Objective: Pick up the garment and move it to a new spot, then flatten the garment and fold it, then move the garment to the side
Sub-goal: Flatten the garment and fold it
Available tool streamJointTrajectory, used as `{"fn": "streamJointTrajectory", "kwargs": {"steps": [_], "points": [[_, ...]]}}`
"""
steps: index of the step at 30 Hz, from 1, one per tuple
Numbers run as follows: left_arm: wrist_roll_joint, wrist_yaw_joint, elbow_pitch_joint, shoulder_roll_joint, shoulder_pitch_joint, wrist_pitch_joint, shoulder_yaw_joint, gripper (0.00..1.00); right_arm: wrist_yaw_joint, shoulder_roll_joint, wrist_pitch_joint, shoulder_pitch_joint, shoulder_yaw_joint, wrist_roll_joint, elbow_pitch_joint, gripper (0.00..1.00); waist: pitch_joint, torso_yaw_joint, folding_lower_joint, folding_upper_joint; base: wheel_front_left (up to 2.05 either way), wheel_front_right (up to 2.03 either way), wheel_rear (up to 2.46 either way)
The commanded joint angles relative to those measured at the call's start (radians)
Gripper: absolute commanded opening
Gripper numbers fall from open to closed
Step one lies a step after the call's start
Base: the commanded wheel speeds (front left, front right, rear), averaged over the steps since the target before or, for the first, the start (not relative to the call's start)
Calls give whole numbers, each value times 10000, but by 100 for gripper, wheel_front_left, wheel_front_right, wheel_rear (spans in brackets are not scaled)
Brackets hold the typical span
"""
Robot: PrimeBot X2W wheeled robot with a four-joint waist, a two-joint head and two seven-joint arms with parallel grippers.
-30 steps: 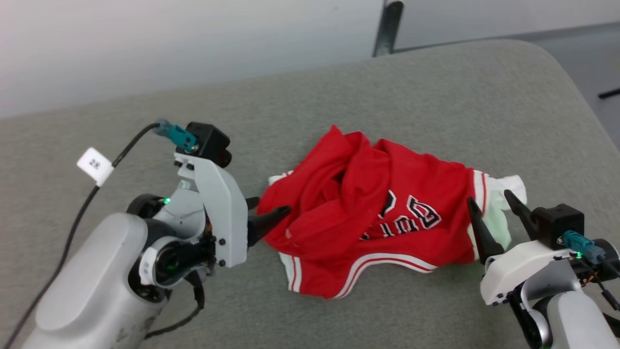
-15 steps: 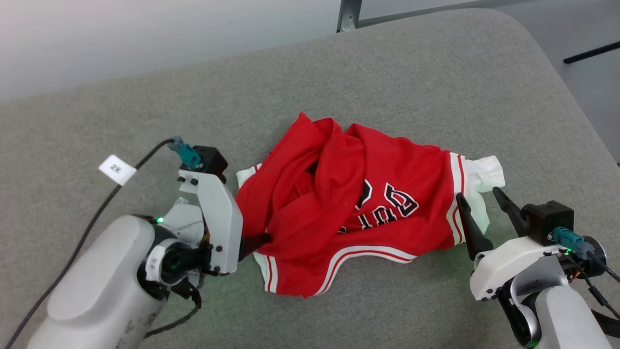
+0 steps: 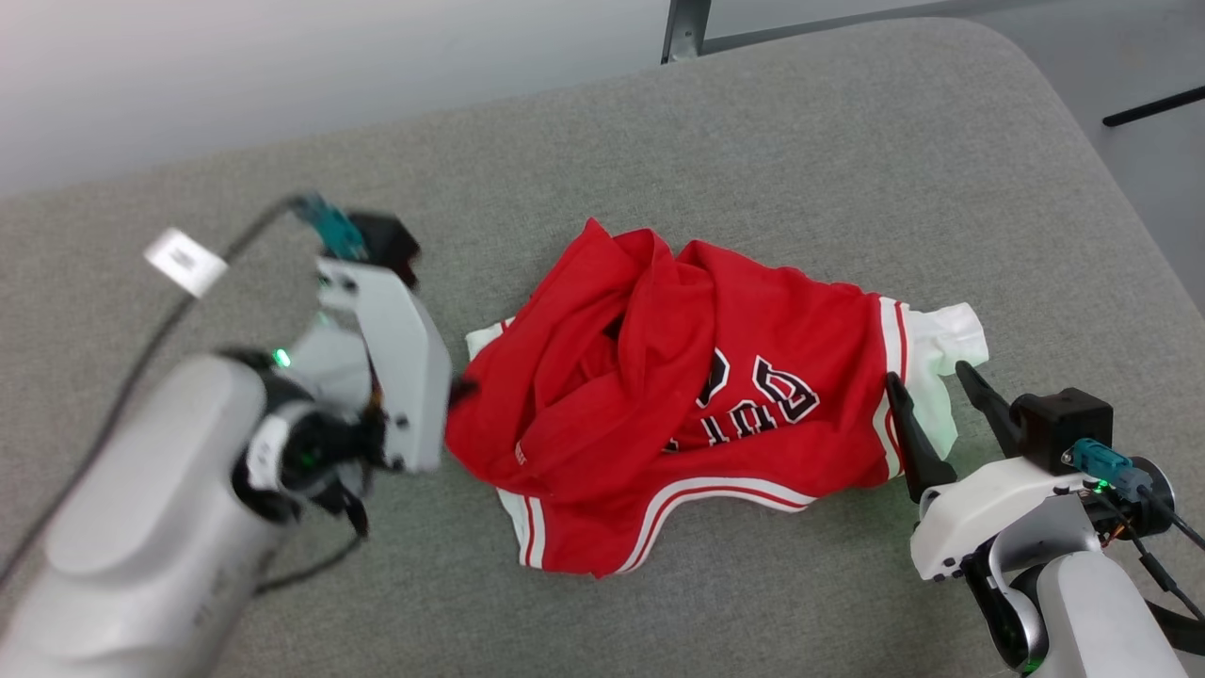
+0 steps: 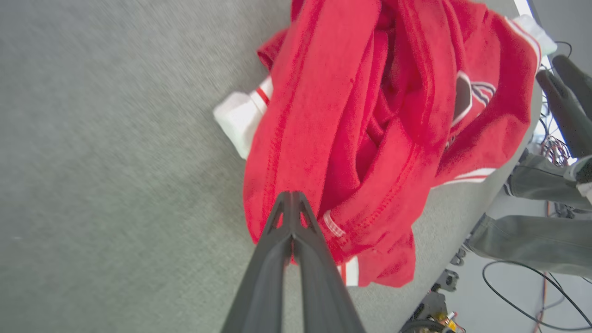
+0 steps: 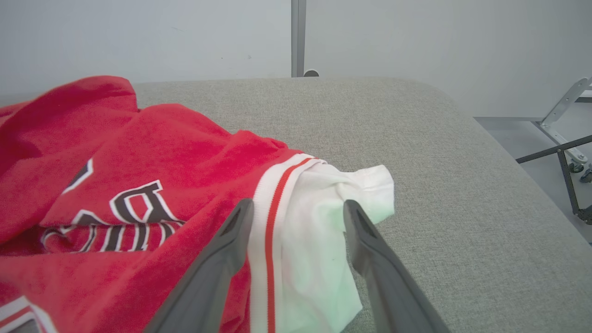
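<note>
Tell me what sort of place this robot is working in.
Probably a robotics lab or test room rather than a home: a grey fabric-covered table stands against a bare pale wall, with a wheeled metal stand nearby and loose cables trailing beside the table.

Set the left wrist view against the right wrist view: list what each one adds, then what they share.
Left wrist view: the left gripper shut above a red fold of the garment, next to a small sewn label, with cables at the lower right.
Right wrist view: the right gripper open, its fingers either side of a white sleeve, with a metal post behind.
Shared: the garment and the grey padded surface it lies on.
</note>
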Motion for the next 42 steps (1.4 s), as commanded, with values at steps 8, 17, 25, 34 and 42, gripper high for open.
{"fn": "streamJointTrajectory", "kwargs": {"steps": [8,17,25,34,42], "points": [[370,-80,129,79,-894,-234,148,0,-10,45,21,116,101,33,59,100,-189,-101,0,-1,0,0,0],[523,-749,459,-8,-934,-804,-44,100,-10,76,14,268,188,150,-63,100,-103,-285,0,-1,0,0,0],[459,-714,1055,178,-625,-42,-509,100,-10,136,13,259,251,236,-173,100,197,-536,0,-1,0,0,0],[504,-439,1496,510,-317,641,-766,100,-10,209,-46,250,219,321,-143,100,488,-667,0,-1,0,0,0],[-143,-187,1562,130,-28,1086,-688,100,-10,237,-108,141,186,301,-84,100,607,-628,0,-1,0,0,0]]}}
